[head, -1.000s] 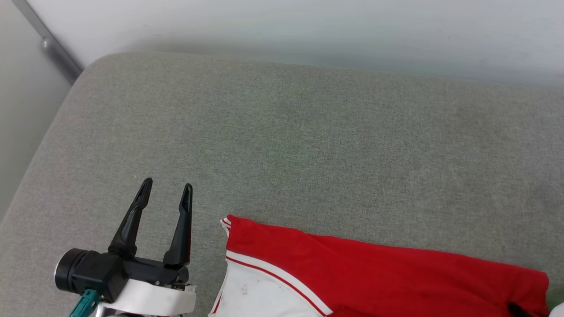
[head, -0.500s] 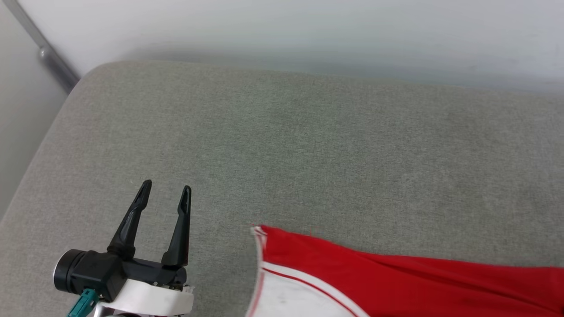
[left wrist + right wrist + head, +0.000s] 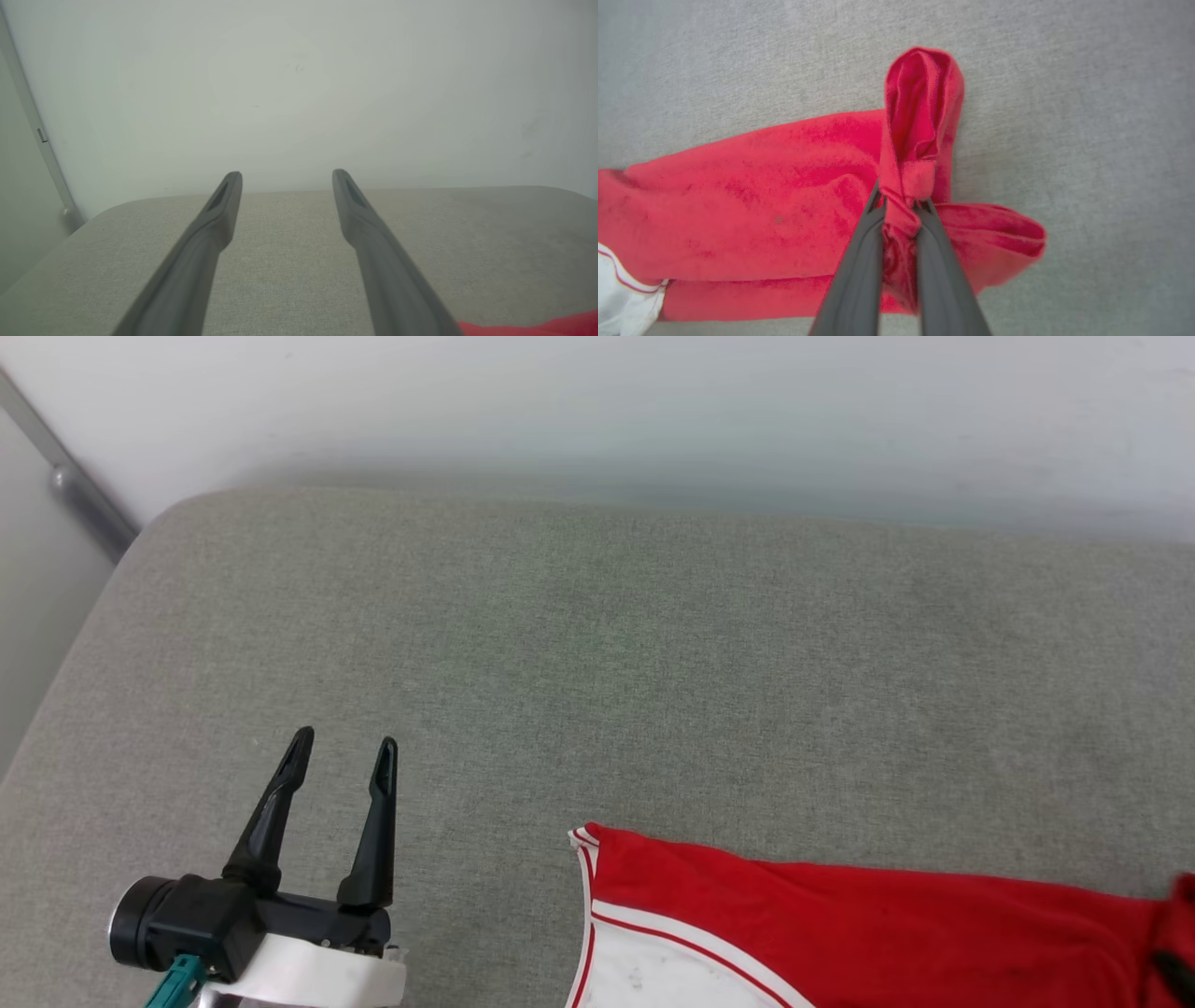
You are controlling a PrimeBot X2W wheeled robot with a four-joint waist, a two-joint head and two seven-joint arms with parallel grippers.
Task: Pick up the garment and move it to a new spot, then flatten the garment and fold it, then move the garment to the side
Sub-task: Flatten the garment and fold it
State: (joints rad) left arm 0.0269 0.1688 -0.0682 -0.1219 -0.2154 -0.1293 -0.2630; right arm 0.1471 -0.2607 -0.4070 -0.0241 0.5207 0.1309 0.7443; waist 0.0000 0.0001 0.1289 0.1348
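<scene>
The red garment (image 3: 859, 924) with a white, red-trimmed sleeve (image 3: 653, 975) lies on the grey cushion (image 3: 597, 663) at the lower right of the head view. In the right wrist view my right gripper (image 3: 901, 205) is shut on a bunched fold of the red garment (image 3: 761, 196), which is lifted a little off the cushion. My left gripper (image 3: 341, 756) hovers open and empty at the lower left, apart from the garment. A sliver of the red garment (image 3: 537, 324) shows at the lower right of the left wrist view, past my left gripper (image 3: 286, 175).
The grey cushion (image 3: 490, 242) ends at a rounded corner at the far left. A pale wall (image 3: 597, 411) stands behind it, with a grey metal bar (image 3: 75, 495) at the far left.
The garment has slid to the right across the cushion, pulled by the right gripper. The head camera has shifted slightly; the left gripper has stayed open in much the same place.
</scene>
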